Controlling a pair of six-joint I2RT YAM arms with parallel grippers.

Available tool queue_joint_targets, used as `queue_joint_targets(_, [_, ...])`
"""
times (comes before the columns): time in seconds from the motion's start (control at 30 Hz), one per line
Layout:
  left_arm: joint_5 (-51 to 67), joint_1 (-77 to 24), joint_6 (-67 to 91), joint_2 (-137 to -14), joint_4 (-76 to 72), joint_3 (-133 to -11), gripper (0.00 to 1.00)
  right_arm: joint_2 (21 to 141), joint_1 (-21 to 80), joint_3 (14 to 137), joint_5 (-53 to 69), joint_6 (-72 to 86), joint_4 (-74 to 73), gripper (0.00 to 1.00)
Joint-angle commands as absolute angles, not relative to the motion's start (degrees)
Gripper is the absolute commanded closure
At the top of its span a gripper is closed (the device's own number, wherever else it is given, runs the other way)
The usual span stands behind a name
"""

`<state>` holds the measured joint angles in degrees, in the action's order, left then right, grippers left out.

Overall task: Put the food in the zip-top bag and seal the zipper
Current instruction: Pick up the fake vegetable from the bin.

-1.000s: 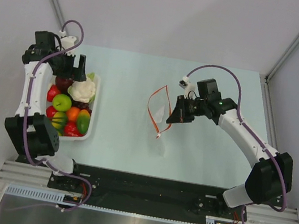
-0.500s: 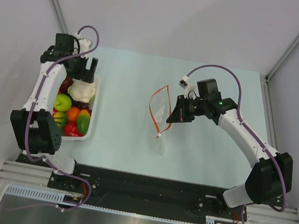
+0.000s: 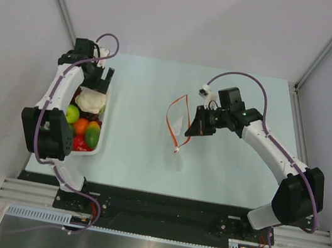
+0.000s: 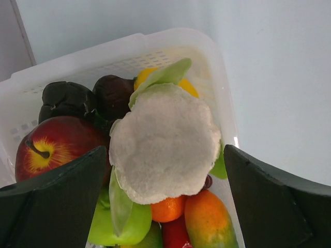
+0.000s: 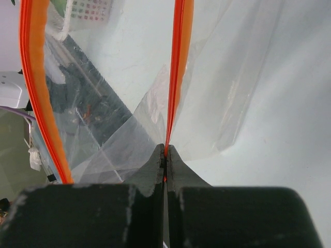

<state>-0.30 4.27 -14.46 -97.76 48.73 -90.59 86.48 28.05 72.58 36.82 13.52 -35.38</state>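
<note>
Pale table (image 3: 136, 151) | left gripper (image 3: 99, 78) spread wide — cauliflower (image 4: 164, 142) hides fruit (image 4: 57, 147) beneath | right gripper (image 5: 165, 153) pinching zipper (image 5: 177, 62)

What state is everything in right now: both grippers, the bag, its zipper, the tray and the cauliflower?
left gripper: open, fingers either side of the cauliflower, not closed on it
right gripper: shut on one strip of the zipper
zip-top bag: mouth open, no food seen inside
zipper: unsealed, its two strips apart
cauliflower: on top of the pile, ungripped
white tray: full of toy fruit and vegetables
</note>
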Motion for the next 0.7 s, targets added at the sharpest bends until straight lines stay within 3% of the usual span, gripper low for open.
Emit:
queue_joint_targets(0.0, [-4.83, 3.17, -13.54, -100.37, 49.56, -94.74, 0.02, 86.22, 28.21, 74.09, 36.12, 13.27, -34.89, 1.0])
queue_joint_targets(0.3, [-5.54, 1.76, -12.31, -103.8, 52.47, -94.13, 0.12, 86.13, 28.21, 73.74, 35.86, 13.1, -34.89, 1.0])
queue_joint_targets(0.5, [-2.73, 1.85, -11.08, -103.97, 56.6, -95.8, 0.31, 86.13, 27.69, 73.65, 36.03, 12.39, -35.86, 1.0])
queue_joint_targets(0.6, [-1.58, 1.76, -10.81, -103.19, 58.18, -95.8, 0.57, 86.48, 27.51, 73.74, 36.39, 12.39, -36.04, 1.0])
queue_joint_targets(0.67, [-1.58, 1.84, -10.64, -102.83, 59.06, -96.06, 0.68, 86.48, 27.6, 73.83, 36.56, 12.3, -36.03, 1.0])
